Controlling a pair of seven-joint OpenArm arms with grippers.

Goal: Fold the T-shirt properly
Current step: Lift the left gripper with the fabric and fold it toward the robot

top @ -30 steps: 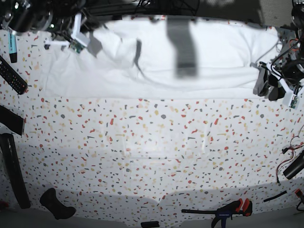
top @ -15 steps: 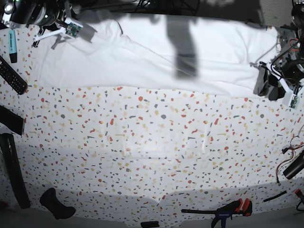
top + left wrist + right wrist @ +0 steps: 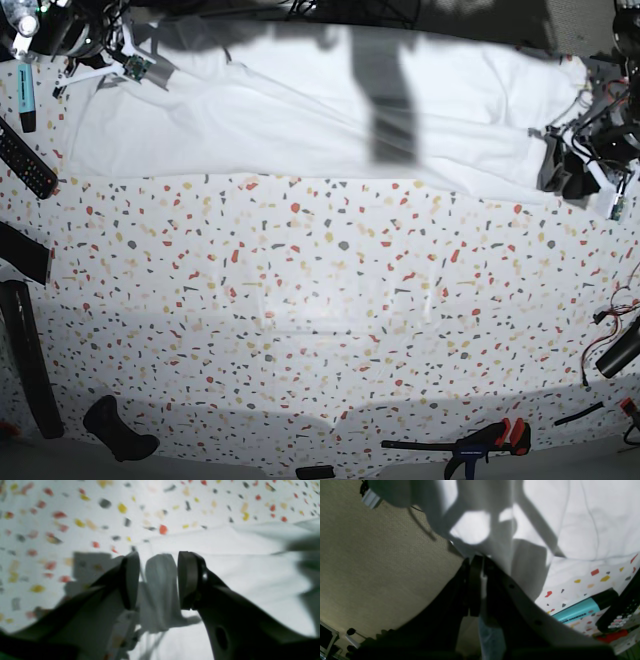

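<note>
Two arms work the far edge of the speckled table [image 3: 320, 320], one at each far corner. At the far left, a teal marker [image 3: 25, 95] and a black remote [image 3: 25, 160] lie on the table beside the right gripper [image 3: 480, 567], whose jaws are pressed together on a thin edge of the T-shirt [image 3: 320, 110]. That white shirt stretches in a long band across the far side of the table, from one gripper to the other. At the far right, the left gripper [image 3: 157, 580] has its jaws parted, with the end of the shirt below the pads but apparently not pinched. A clamp [image 3: 480, 440] lies at the near edge, right of centre.
</note>
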